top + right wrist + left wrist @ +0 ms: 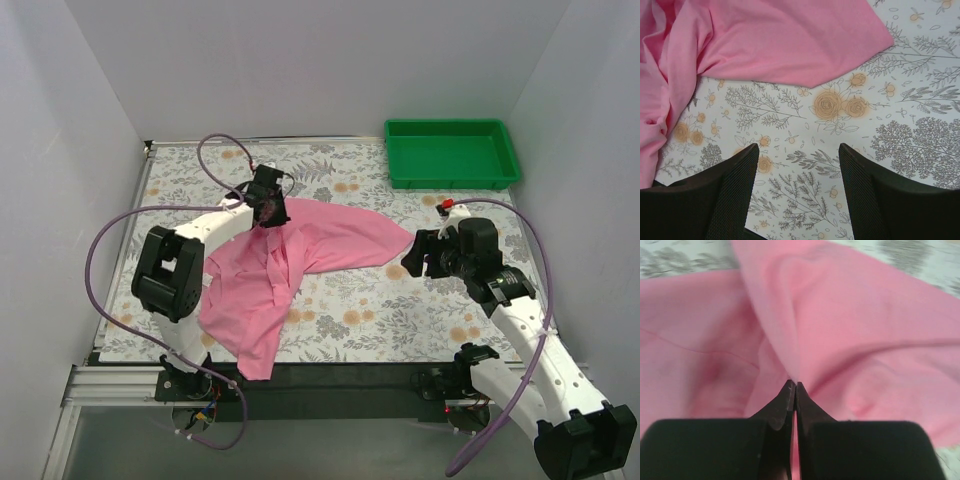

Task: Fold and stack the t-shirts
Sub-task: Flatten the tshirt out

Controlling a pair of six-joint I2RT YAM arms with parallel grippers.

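Note:
A plain pink t-shirt (pixel 300 260) lies crumpled on the floral table cloth, spreading from the centre to the front left edge. My left gripper (pixel 270 212) is shut on a fold of the t-shirt near its back edge and holds it slightly raised; in the left wrist view the fingertips (pixel 788 392) pinch a ridge of pink fabric (pixel 850 325). My right gripper (pixel 412 262) is open and empty, just right of the shirt's right corner. In the right wrist view that pink corner (pixel 790 45) lies ahead of the open fingers (pixel 735 185).
A green plastic tray (pixel 452 152) stands at the back right, with nothing in it. White walls close in the table on the left, back and right. The shirt's lower corner hangs over the table's front edge (pixel 255 365).

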